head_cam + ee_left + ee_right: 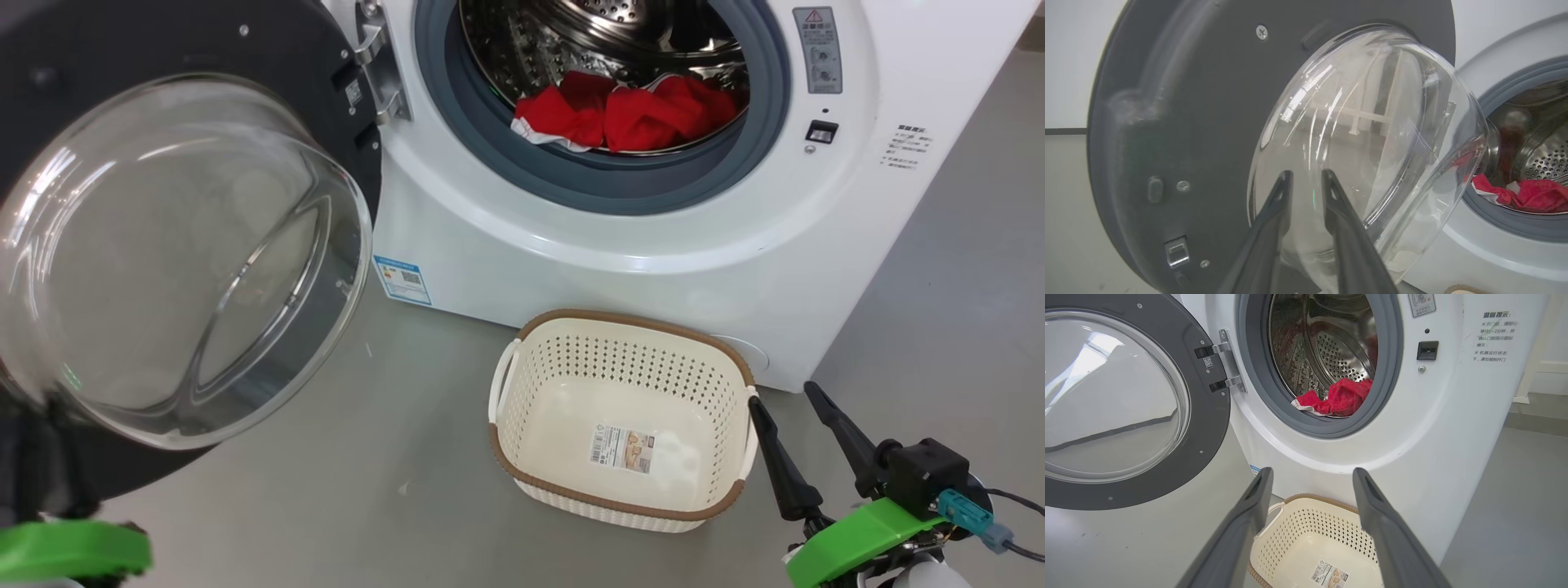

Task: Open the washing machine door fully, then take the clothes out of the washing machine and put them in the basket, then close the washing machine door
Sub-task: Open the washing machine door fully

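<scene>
- Ahead of the left gripper [1307, 173]: the washing machine door [1167, 102] is swung wide on its hinge [380, 73]. Its glass bulge [1372, 122] is seen right behind the fingertips; contact cannot be told. The fingers are held narrowly apart, with nothing between them.
- At the right gripper [781, 394]: the fingers are spread wide and empty, the nearer tip just beside the basket [629, 320] rim.
- Under and ahead of the right gripper, the basket is set on the floor [326, 457], close to the washing machine [653, 245] front.
- Beyond and above the right gripper, the clothes [629, 114] are lodged at the drum's front lip, a white edge draped onto the grey rubber ring [571, 184].
- Open floor is noted between the door's lower edge and the basket.
</scene>
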